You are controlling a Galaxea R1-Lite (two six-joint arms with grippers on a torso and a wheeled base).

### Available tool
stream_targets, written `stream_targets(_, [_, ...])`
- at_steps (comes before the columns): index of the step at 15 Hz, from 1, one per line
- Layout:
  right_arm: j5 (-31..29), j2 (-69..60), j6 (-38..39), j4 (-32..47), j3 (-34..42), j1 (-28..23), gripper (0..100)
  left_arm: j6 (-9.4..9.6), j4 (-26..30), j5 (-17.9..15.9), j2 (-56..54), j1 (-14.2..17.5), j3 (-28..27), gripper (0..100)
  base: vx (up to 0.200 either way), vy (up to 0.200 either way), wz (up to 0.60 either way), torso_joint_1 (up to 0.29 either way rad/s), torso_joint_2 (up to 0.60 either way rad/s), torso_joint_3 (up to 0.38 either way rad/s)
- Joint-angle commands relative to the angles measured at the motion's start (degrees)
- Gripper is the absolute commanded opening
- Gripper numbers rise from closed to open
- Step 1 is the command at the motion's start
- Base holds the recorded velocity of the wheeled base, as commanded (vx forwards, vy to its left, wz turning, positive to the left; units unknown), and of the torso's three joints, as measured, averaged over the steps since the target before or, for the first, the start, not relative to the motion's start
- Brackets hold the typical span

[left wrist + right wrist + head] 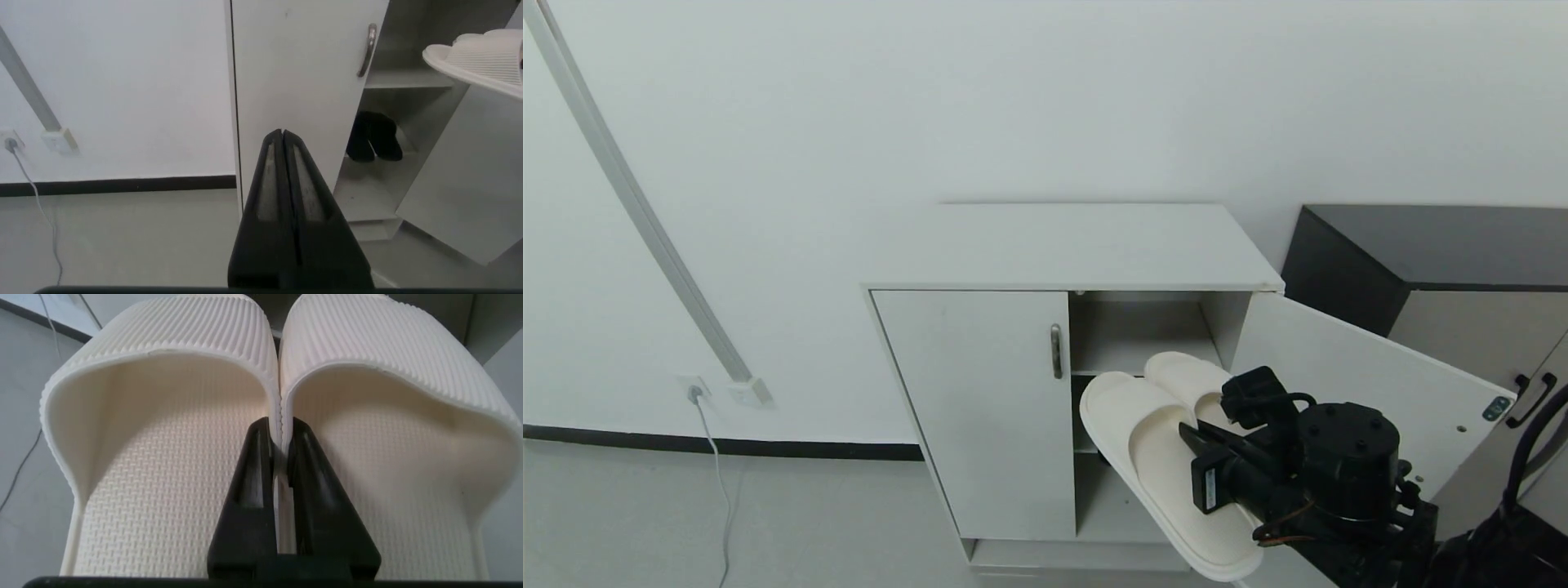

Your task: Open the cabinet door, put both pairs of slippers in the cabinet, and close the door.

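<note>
Cream-white slippers, lower centre of head view, are pinched at their touching inner walls by right gripper, jaws clamped on both. Toes are pointed at cabinet opening, near mid shelf. Black pair is seen on a lower shelf. Left gripper is closed, nothing held. Risks, imo: thin pinch w/ long overhang, so pair can be twisted or dropped; toes can be snagged on shelf edge or shut left door; open right door can be bumped by arm.
</note>
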Motion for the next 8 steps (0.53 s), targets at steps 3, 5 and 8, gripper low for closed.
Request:
stream_targets(3, [0.0, 0.2, 0.0, -0.2, 0.2, 0.0, 0, -0.01, 0.0, 0.0, 0.1, 0.0, 0.0, 0, 0.000, 0.000, 0.00, -0.201, 0.52, 0.310])
stream_targets(5, [0.0, 0.2, 0.0, -0.2, 0.2, 0.0, 0, -0.01, 0.0, 0.0, 0.0, 0.0, 0.0, 0, 0.000, 0.000, 0.00, -0.188, 0.51, 0.317])
stream_targets(8, [0.0, 0.5, -0.1, -0.5, 0.2, 0.1, 0, -0.01, 0.0, 0.0, 0.0, 0.0, 0.0, 0, 0.000, 0.000, 0.00, -0.172, 0.49, 0.321])
